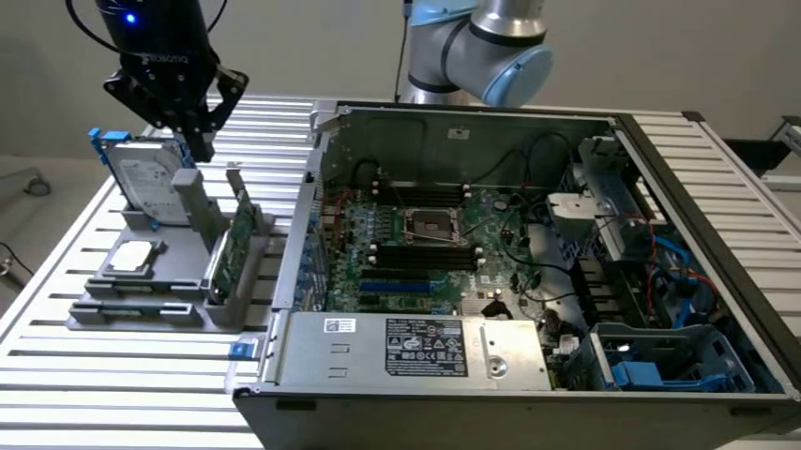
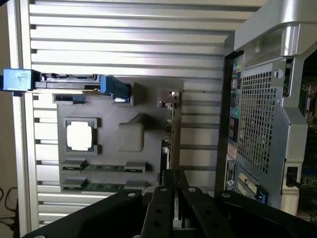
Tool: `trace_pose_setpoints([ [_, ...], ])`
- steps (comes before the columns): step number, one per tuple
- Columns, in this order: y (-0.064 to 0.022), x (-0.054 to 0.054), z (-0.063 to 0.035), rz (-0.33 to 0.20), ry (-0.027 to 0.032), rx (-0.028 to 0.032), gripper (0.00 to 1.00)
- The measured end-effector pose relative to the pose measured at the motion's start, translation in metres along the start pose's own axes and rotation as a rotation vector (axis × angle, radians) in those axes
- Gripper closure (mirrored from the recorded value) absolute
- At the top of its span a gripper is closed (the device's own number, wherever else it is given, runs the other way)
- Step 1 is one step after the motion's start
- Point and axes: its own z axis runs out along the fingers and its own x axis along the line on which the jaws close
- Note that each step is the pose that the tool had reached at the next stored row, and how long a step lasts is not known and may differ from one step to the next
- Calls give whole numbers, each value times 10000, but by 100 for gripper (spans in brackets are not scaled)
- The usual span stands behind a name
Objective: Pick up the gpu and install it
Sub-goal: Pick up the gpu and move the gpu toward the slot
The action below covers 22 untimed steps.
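Above the grey plastic parts stand (image 1: 126, 314), the black two-fingered gripper (image 1: 201, 143) hangs, fingers narrowly apart and empty. The thin green gpu card (image 1: 233, 246) with silver bracket stands upright in that stand's slot.

The arm (image 1: 501, 49) rises behind the far wall of the computer case (image 1: 414, 131). A silver joint housing with a light-blue end cap stands just above that wall. The wrist reaches beyond the case to the exterior view's left. It carries the tool (image 1: 201, 143) outside the case, near its far corner on that side. The tool body is black, with a blue indicator lit on its upper part. It hangs vertically, tip down, higher than the case's top rim. In the wrist view its black linkages converge towards the tip, beside the case's perforated outer wall.
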Motion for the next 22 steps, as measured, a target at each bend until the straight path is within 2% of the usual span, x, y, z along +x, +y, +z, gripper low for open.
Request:
trace_pose_setpoints([
  [1, 0, 0, 0, -1, 0, 0, 83],
  [3, 0, 0, 1, -2, 4, 0, 71],
  [4, 1, 0, 8, -2, 16, 1, 71],
  [5, 1, 1, 26, -2, 17, 5, 64],
  [22, 2, 103, 335, 11, 16, 19, 64],
])
